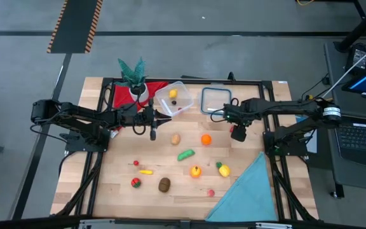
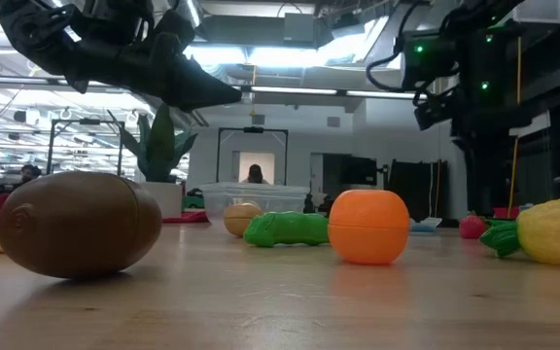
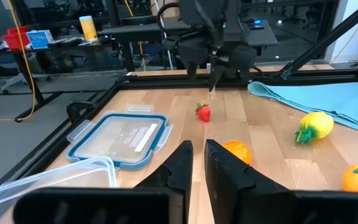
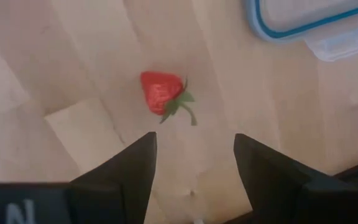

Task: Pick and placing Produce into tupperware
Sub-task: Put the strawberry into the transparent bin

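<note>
The clear container [image 1: 173,99] sits at the back of the table [image 1: 113,184], just in front of the red cloth [image 1: 122,95] and the potted plant [image 1: 133,73], and I count two small pieces inside it, one yellow [image 1: 173,94] and one dark [image 1: 173,102]. Out on the wood lie the rest of the produce: a tan potato [image 1: 176,138], an orange [image 1: 206,140], a green pod [image 1: 185,154], a small red piece [image 1: 136,163], a yellow pepper [image 1: 146,172], a red-and-green piece [image 1: 135,182], a brown kiwi [image 1: 164,184], an orange-yellow fruit [image 1: 196,171], a yellow fruit with green leaves [image 1: 223,169], a pink piece [image 1: 211,192], and one strawberry [image 4: 163,92], which shows clearly from both wrists. One lid with a blue rim [image 1: 215,100] lies beside the container, and one blue cloth [image 1: 250,194] covers the front right corner. The left gripper [image 1: 152,121] hangs at the container's front left edge, its arm stretched level across the table, fingers nearly together with only a thin slit between them and nothing in it. The right gripper [image 4: 194,155] points steeply down just in front of the lid, poised over the strawberry with its fingers spread wide and clear of it.
</note>
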Available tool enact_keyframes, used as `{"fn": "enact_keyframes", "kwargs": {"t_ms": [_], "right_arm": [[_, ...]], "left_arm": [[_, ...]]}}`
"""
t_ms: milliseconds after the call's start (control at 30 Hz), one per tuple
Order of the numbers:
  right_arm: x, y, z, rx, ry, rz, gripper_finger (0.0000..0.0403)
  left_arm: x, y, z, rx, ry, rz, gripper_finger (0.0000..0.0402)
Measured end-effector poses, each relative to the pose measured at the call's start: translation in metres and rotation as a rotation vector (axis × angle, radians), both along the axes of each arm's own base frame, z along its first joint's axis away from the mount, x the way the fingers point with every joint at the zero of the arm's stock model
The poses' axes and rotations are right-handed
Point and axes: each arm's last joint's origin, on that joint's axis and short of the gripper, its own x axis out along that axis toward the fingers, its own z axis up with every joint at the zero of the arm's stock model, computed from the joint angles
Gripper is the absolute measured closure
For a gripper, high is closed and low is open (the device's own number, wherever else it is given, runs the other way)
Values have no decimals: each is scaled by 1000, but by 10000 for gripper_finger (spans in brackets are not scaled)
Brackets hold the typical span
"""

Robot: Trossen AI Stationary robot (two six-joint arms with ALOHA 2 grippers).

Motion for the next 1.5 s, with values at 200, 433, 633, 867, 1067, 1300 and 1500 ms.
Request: {"fn": "enact_keyframes", "kwargs": {"t_ms": [200, 433, 633, 867, 1067, 1300, 1500], "right_arm": [[-7, -9, -15, 13, 4, -1, 186], [-9, -13, -19, 45, -4, 28, 186], [-7, -14, -23, 53, 25, 69, 186], [3, -17, -41, 67, 74, 124, 186], [6, -19, -50, 77, 116, 145, 186], [10, -21, -55, 56, 117, 172, 186], [15, -23, -55, 31, 84, 216, 186]], "left_arm": [[0, 0, 0, -2, 2, 0, 354], [0, 0, 0, -2, 3, 0, 346], [0, 0, 0, -2, 4, 0, 349], [0, 0, 0, -3, 3, 0, 367], [0, 0, 0, -4, 3, 0, 381], [0, 0, 0, -4, 3, 0, 395], [0, 0, 0, -4, 3, 0, 400]]}}
